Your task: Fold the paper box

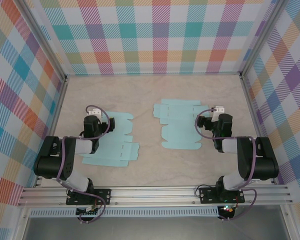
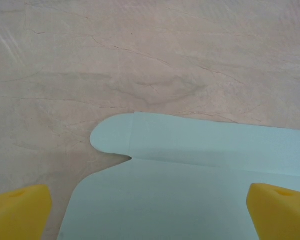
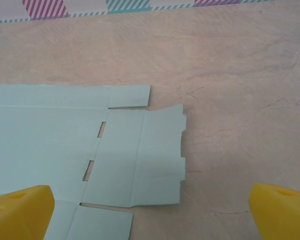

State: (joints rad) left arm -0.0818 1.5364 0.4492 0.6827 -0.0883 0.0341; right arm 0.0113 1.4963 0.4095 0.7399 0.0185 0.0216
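Two flat pale-blue paper cutouts lie unfolded on the marbled beige table (image 1: pixel 150 95), well apart from each other.

- The left box blank (image 1: pixel 117 145) sits at the near left, partly under the left arm. Its notched edge faces right.
- The right box blank (image 1: pixel 179 125) sits right of centre, a little farther back. Its right edge is just beside the right arm's wrist.

Left gripper (image 2: pixel 150 215): jaws spread wide, holding nothing. It hangs over the left blank's far corner. In the wrist view a rounded flap (image 2: pixel 112 135) and a crease show between the yellow fingers (image 2: pixel 20 210).

Right gripper (image 3: pixel 150 215): also wide open and empty. One yellow finger (image 3: pixel 22 207) hangs over the right blank. The other is over bare table. A tabbed end flap (image 3: pixel 162 155) with two narrow slots beside it lies flat between them.

I cannot tell whether the left gripper touches the paper.

Plaid walls (image 1: pixel 155 35) enclose the table on the far, left and right sides.
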